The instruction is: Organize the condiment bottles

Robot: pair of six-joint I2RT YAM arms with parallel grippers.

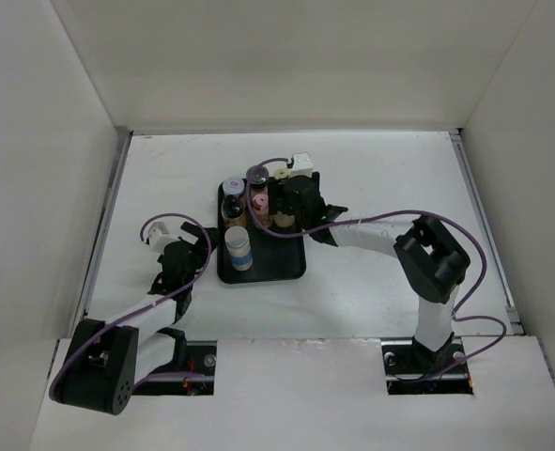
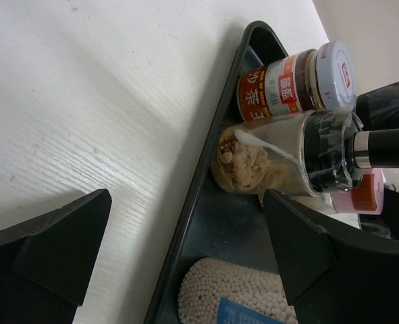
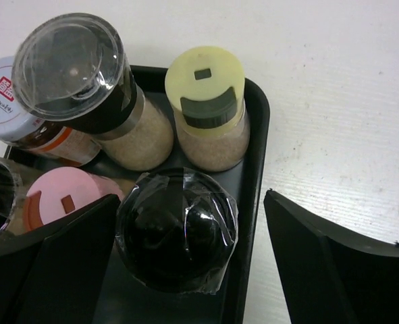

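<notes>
A black tray point(image 1: 279, 259) holds several condiment bottles. From above I see a grey-capped jar point(image 1: 232, 187), a dark clear-capped grinder point(image 1: 257, 175), a pink-capped bottle point(image 1: 256, 199) and a white jar point(image 1: 238, 249) standing upright. My right gripper point(image 1: 288, 203) hangs open over the tray's right side. In the right wrist view its fingers straddle a black tape-wrapped cap point(image 3: 177, 229), with a yellow-green-capped bottle point(image 3: 204, 88) and the grinder point(image 3: 71, 64) beyond. My left gripper point(image 1: 185, 254) is open and empty, straddling the tray's left rim point(image 2: 202, 182) near the white bead-filled jar point(image 2: 233, 297).
White walls close in the table on the left, back and right. The tray's right rim point(image 3: 256, 135) runs between my right fingers. A beige-filled black-capped bottle point(image 2: 273, 158) and a red-labelled brown jar point(image 2: 287, 84) stand past the left gripper.
</notes>
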